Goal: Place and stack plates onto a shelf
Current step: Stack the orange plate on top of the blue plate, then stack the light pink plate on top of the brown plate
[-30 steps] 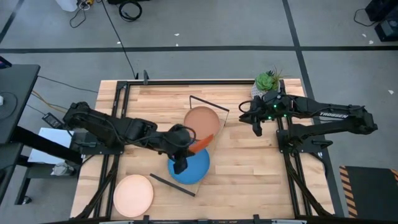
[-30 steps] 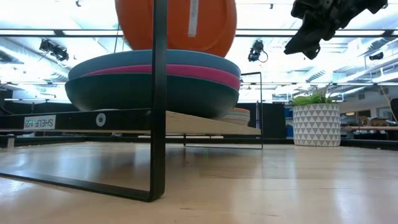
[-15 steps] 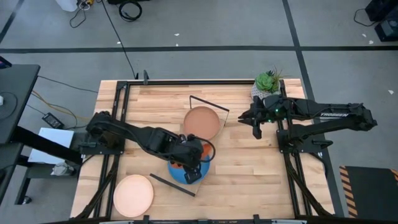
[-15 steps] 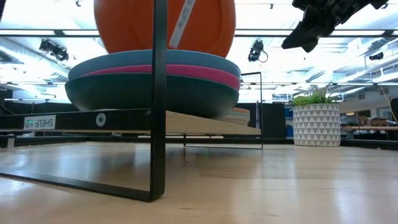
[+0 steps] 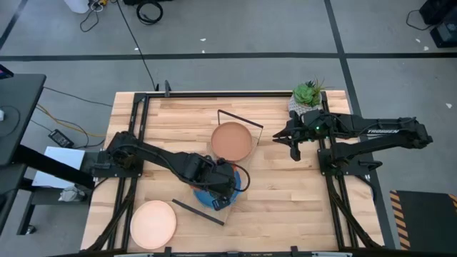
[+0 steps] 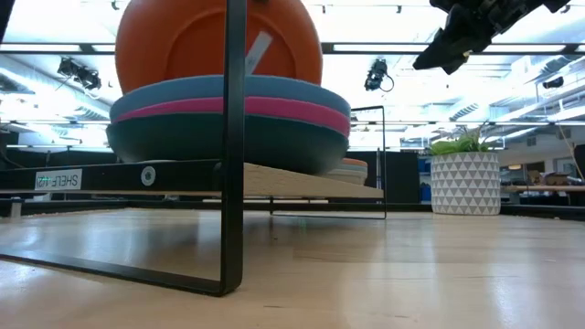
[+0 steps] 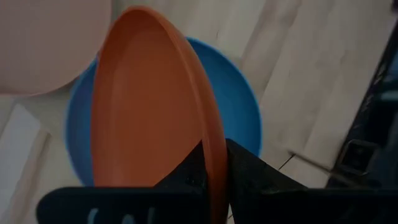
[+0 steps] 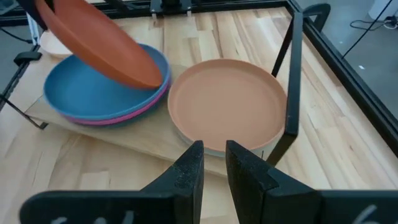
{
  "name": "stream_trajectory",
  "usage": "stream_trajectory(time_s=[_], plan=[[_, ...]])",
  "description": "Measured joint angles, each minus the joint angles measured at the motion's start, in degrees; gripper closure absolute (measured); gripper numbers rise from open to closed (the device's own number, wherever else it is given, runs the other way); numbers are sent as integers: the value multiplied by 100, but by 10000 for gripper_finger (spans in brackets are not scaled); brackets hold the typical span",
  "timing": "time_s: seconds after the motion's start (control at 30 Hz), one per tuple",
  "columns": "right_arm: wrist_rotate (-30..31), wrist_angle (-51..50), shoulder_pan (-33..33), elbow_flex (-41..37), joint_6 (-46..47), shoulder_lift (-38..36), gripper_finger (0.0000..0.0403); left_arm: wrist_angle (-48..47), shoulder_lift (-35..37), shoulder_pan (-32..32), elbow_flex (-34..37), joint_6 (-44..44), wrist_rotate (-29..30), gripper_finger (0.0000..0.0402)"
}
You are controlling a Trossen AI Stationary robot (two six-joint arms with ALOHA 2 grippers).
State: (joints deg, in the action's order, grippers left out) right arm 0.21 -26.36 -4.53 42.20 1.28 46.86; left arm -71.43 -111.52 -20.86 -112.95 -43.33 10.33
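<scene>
Left pincer (image 7: 214,171) clamped on orange plate (image 7: 149,106), tilted directly above blue stack (image 8: 93,93) at shelf's (image 8: 124,140) near end | right pincer (image 8: 212,163) slightly apart, waiting at far right.

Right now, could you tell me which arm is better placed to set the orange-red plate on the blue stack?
Left. The left gripper already grips the round orange-red plate, tilted over the bright blue plate on the light-wood shelf. The right gripper hangs apart, near the potted plant.
</scene>
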Motion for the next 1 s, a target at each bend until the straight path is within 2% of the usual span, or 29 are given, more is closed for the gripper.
stream_trajectory(time_s=[0.23, 0.37, 0.57, 0.73, 0.83, 1.0], plan=[[-176, -21, 69, 0, -45, 120, 329, -45, -231, -98, 3, 458, -121, 349], [-255, -12, 159, 0, -22, 170, 329, 197, -237, -170, 9, 489, -199, 309], [-282, -30, 270, 0, 42, 198, 329, 550, -237, -224, 9, 674, -615, 242], [-280, -25, 312, 0, 64, 219, 329, 535, -209, -217, 9, 1079, -708, 227], [-282, -43, 315, 0, 147, 271, 329, 321, -197, -184, 9, 1261, -520, 226], [-299, 318, 443, -336, 207, 352, 329, -181, -237, -137, 9, 1732, 310, 226]])
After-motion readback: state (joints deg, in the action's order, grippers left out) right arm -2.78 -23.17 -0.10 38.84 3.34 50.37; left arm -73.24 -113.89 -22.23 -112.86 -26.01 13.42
